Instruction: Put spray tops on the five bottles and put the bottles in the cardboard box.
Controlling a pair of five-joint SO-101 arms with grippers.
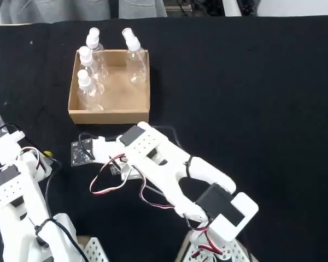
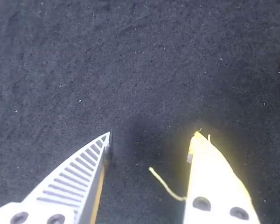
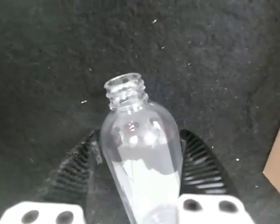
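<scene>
A clear bottle (image 3: 140, 158) with a bare threaded neck and no spray top sits between the black fingers (image 3: 200, 154) of my right gripper (image 3: 140, 135), which is shut on its body just above the black cloth. In the high view the right gripper (image 1: 119, 165) is low in front of the cardboard box (image 1: 109, 116), largely hidden under its own arm. Several bottles with white spray tops (image 1: 90, 90) stand upright in the box. My left gripper (image 2: 151, 137) is open over bare cloth with nothing between its fingers; in the high view it (image 1: 44, 156) is at the near left.
Black cloth (image 1: 251, 98) covers the whole table, with wide free room to the right of the box. A corner of the box (image 3: 277, 158) is close beside the held bottle. Loose wires (image 1: 106, 183) hang under the right arm.
</scene>
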